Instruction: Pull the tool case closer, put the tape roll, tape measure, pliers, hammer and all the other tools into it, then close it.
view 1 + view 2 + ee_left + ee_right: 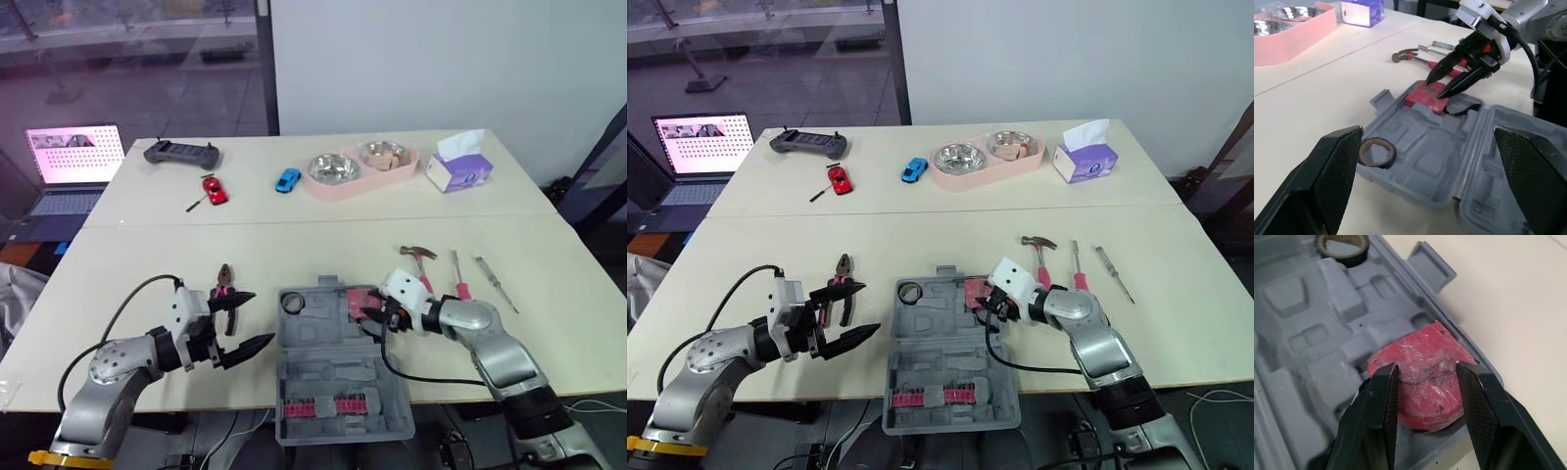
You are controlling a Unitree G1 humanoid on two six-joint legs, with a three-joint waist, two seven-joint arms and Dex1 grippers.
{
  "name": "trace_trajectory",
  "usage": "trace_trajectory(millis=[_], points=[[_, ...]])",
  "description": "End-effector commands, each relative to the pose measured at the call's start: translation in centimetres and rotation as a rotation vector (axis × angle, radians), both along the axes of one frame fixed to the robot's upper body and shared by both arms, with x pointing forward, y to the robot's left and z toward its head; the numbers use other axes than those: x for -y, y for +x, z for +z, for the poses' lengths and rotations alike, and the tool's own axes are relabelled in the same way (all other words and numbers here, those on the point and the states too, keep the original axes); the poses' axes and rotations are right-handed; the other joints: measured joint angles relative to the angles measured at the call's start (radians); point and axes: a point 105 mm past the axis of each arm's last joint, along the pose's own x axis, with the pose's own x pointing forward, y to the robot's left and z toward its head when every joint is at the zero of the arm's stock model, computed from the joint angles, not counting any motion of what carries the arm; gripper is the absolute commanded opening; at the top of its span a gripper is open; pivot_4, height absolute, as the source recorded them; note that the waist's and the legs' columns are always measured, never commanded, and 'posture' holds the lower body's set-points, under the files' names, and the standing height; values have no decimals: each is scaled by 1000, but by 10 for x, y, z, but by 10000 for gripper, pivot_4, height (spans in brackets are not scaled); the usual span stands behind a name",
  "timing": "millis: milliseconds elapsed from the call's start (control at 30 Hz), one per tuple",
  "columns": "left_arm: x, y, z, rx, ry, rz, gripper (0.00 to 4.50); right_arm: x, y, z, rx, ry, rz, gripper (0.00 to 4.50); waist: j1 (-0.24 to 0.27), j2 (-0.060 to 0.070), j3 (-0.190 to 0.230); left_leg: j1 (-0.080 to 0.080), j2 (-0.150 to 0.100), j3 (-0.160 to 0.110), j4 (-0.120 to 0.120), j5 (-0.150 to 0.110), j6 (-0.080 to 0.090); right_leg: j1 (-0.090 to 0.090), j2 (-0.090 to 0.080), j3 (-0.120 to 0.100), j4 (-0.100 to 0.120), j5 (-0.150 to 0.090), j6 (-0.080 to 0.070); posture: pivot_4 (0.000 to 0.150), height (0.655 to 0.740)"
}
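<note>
Two tools are in the case, by the look of it: the tape roll sits in its far left corner, and the tape measure lies in its far right corner. The case itself lies open between the two arms, its lid half nearest the robot, so the pulling step seems done.

Right gripper hangs right over the tape measure, jaws part shut; its fingertips rest against the sides of the red housing and clamp it. Whether the tape measure is fully seated in its recess is hard to tell.

Left gripper hovers just left of the case, jaws wide apart and holding nothing.

Four tools are left outside. The pliers lie on the table just left of the case, beside the left gripper, which makes them the likely next pick for that arm. The hammer lies right of the case, near its far corner, and two screwdrivers lie further right, side by side.

After those go in, the lid has to be folded shut, so the task looks under halfway through.
</note>
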Motion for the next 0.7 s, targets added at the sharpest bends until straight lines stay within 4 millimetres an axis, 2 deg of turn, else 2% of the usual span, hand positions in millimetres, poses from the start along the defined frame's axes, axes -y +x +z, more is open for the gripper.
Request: trace_trajectory(millis=[33,167,267,500,667,700], points=[[5,-2,11,43,-4,-18,45000,13,-10,-28,-132,-47,-55,19392,1,-1,-1,1,0,0,0,0,0,1,0,0,0,-1,-1,1500,7370],[3,-2,12,41,1,-19,45000,13,-22,-47,-232,-84,-67,19392,1,-1,-5,12,0,0,-3,-2,2,13,0,0,-5,-2,-2,1500,7370],[2,-2,13,41,6,-21,45000,9,-25,-55,-272,-92,-71,19392,0,-2,-12,13,1,-1,-3,-2,3,14,1,-1,-8,-2,-2,1500,7370],[2,-2,13,38,15,-24,45000,3,-25,-51,-253,-114,-52,19392,0,-4,-20,14,1,-2,-3,-3,4,15,1,-2,-11,-3,-2,1500,7370],[0,0,15,40,15,-22,45000,-4,-11,-6,-102,-9,-45,19392,0,-3,-20,14,1,-2,-3,-3,4,14,1,-1,-11,-3,-2,1500,7370],[-3,1,17,44,16,-12,45000,-6,-10,10,-56,34,-31,19392,1,-3,-19,13,1,-2,-3,-3,4,14,1,-1,-11,-3,-2,1500,7370]])
